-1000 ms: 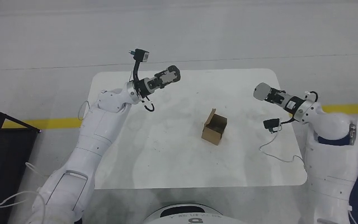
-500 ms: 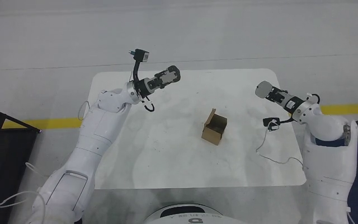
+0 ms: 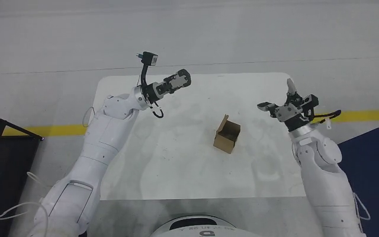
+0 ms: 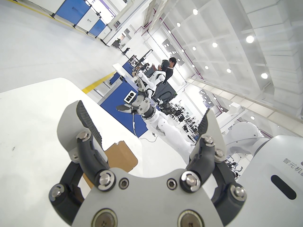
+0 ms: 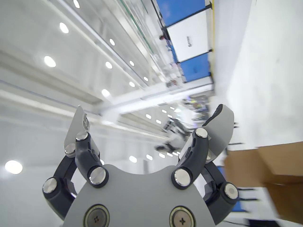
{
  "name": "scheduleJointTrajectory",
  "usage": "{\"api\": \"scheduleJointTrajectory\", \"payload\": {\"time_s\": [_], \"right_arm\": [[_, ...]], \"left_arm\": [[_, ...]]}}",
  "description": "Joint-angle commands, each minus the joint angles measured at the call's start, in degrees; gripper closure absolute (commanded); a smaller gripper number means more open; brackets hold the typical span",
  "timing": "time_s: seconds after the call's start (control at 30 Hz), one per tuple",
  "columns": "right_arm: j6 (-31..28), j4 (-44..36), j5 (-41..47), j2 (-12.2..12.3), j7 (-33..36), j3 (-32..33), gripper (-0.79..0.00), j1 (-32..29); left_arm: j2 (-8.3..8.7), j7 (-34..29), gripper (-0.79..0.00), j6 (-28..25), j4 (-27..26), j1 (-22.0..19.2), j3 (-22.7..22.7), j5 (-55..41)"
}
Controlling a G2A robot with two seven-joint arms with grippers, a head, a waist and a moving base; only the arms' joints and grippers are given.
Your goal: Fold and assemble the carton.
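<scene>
The carton [image 3: 227, 134] is a small brown cardboard box. It stands on the white table [image 3: 177, 172] close to the middle, a little toward the robot's right, and it is turned slightly askew to the table's edges. Its top is open, and one flap stands up along the side facing the far left corner. Nothing touches it.

The left claw [image 3: 185, 76] hangs above the far left part of the table, well apart from the carton. Its arm is stretched out over the table's left side. In the left wrist view the left claw [image 4: 144, 113] is released, with both ribbed fingers [image 4: 88, 121] spread wide and nothing between them. Beyond the fingers lie the bare table [image 4: 35, 119] and a brown, round-cornered flap of the carton [image 4: 120, 157].

The right claw [image 3: 278, 98] is held up over the table's right side near the edge, also well apart from the carton. It is released too, its two fingers splayed apart and empty. The right wrist view shows the same: the right claw [image 5: 151, 114] is wide open, and the carton [image 5: 272, 164] shows as a blurred brown shape past one finger. The left wrist view catches the right claw [image 4: 129, 108] farther off, raised beyond the table's edge.

A yellow line [image 3: 53, 129] runs across the grey floor beside the table.
</scene>
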Motion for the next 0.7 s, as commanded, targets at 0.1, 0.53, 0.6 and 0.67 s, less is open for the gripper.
{"api": "scheduleJointTrajectory", "payload": {"time_s": [0.1,0.53,0.6,0.67], "right_arm": [[-11.1,3.5,-21.8,0.7,3.0,0.7,-0.785,1.5],[-15.2,4.8,-24.8,0.7,0.7,0.8,-0.785,2.2],[-18.3,3.6,-28.4,0.9,2.3,0.4,-0.785,2.4],[-24.3,3.4,-39.0,1.4,3.4,1.0,-0.730,2.7]], "left_arm": [[0.00,0.0,-0.785,0.0,0.0,0.0,0.0,0.0],[0.00,0.0,-0.785,0.0,0.0,0.0,0.0,0.0],[0.00,0.0,-0.785,0.0,0.0,0.0,0.0,0.0],[0.00,0.0,-0.785,0.0,0.0,0.0,0.0,0.0]]}}
